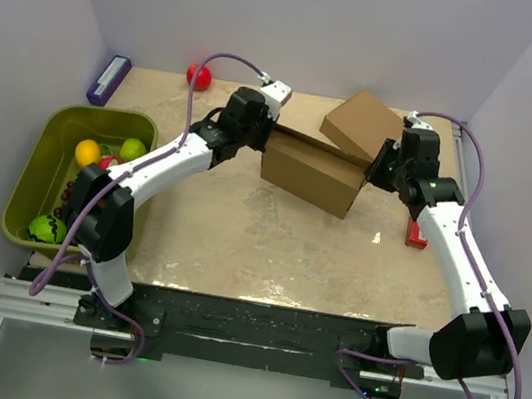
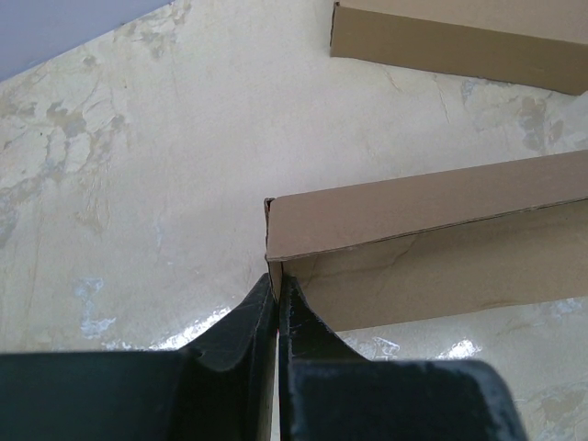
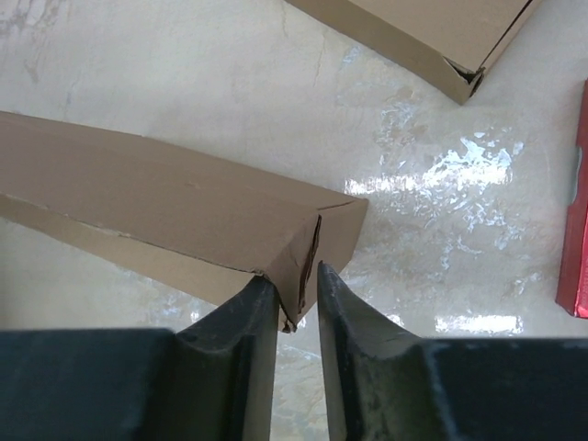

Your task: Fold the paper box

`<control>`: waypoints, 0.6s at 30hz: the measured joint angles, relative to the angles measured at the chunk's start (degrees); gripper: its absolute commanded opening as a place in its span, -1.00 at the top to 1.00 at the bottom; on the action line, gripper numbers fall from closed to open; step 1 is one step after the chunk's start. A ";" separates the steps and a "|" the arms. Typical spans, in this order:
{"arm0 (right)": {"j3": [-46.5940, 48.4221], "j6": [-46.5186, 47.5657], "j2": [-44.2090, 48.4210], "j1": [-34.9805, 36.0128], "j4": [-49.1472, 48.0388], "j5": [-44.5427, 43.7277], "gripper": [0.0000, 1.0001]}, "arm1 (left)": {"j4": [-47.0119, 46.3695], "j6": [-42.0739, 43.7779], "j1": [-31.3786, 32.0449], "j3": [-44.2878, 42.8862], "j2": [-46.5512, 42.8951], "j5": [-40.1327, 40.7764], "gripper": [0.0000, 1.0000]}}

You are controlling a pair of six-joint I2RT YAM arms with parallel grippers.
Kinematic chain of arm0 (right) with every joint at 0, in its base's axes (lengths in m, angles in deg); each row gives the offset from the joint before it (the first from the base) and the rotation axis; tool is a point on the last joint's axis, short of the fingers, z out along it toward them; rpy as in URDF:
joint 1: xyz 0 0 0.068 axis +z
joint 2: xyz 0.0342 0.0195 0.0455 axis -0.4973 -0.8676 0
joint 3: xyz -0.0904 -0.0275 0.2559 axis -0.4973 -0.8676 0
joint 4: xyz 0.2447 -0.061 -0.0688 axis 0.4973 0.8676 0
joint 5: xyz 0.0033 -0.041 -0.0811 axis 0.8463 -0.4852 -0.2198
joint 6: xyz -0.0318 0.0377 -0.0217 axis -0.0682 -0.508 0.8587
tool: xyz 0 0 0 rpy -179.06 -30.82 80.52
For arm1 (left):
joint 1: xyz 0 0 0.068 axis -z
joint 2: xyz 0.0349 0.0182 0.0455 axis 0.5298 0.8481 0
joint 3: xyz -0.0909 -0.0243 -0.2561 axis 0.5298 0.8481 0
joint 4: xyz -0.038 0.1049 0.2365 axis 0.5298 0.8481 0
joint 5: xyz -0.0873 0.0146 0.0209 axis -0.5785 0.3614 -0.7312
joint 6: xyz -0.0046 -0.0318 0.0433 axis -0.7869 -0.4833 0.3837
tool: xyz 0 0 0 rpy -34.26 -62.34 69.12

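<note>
Paper box [image 1: 311, 171]: already formed into a shallow carton, mid-counter [image 1: 238, 246]. Left pincer [image 2: 277, 292]: pressed together, nipping its left corner. Right pincer [image 3: 296, 280]: slightly spread around the right end. Probably left: closing that gaping end seam.

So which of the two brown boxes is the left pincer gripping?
The nearer box: the left pincer is shut on its corner. The other box lies farther back, to the right.
</note>
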 measured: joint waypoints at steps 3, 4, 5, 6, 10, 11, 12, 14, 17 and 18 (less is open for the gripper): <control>-0.66 -0.11 0.59 0.09 -0.28 0.31 0.77 | 0.00 0.00 0.20 0.00 0.00 -0.11 0.86; -0.92 -0.13 0.85 0.09 -0.39 0.33 0.85 | -0.02 0.00 0.33 0.00 0.02 -0.13 0.87; -1.05 -0.13 1.03 0.09 -0.42 0.31 0.88 | 0.00 0.00 0.42 0.00 0.02 -0.11 0.87; -1.22 -0.11 1.16 0.09 -0.57 0.33 0.92 | 0.00 0.02 0.42 0.00 0.02 -0.09 0.86; -1.92 -0.11 1.31 0.07 -1.62 0.31 1.00 | 0.00 0.04 0.63 0.00 0.02 -0.02 0.86; -2.10 -0.09 1.31 0.02 -1.90 0.31 1.00 | 0.00 0.04 0.63 0.00 0.02 0.00 0.86; -2.23 -0.07 1.33 0.02 -2.10 0.28 1.00 | 0.00 0.07 0.63 0.00 0.02 0.00 0.87; -2.73 0.00 1.60 0.00 -2.71 0.26 1.00 | 0.00 0.04 0.63 0.00 0.02 0.02 0.86; -3.37 0.33 1.95 0.00 -3.26 0.24 1.00 | 0.00 0.04 0.66 0.00 0.02 0.02 0.86; -3.52 0.59 2.05 0.00 -3.41 0.22 1.00 | 0.02 0.04 0.66 0.00 0.02 0.04 0.86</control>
